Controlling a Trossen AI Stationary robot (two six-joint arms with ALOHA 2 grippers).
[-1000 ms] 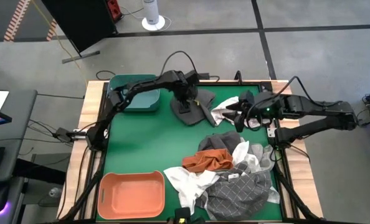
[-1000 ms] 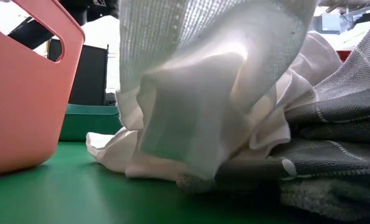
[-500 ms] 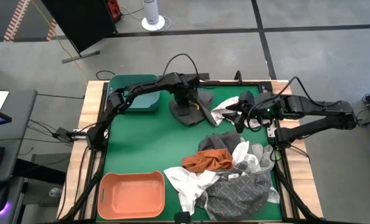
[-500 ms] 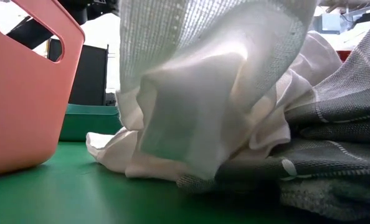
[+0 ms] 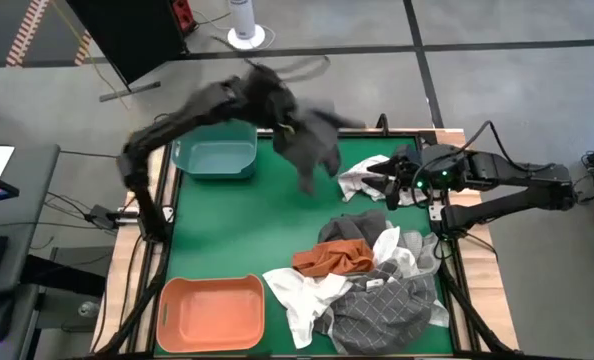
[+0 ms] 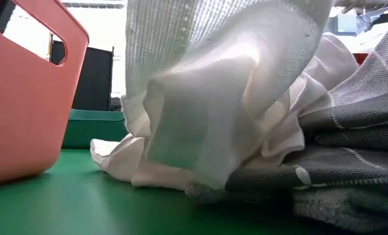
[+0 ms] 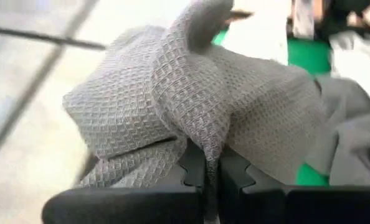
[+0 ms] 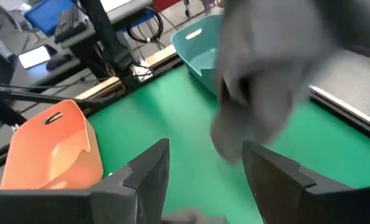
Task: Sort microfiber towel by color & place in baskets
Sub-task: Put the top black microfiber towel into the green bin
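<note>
Towel tag (image 5: 374,284), print seemingly illegible

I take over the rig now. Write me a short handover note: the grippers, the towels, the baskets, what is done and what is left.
Left gripper: shut on a dark grey towel, lifted near the teal basket.
Right gripper: open, empty, at the table's right side by a white towel.
Pile: rust, white and grid-grey towels, on the mat beside the orange basket.
Done: no towel shows in either basket.
Left: drop the grey one, then sort the rest.
</note>
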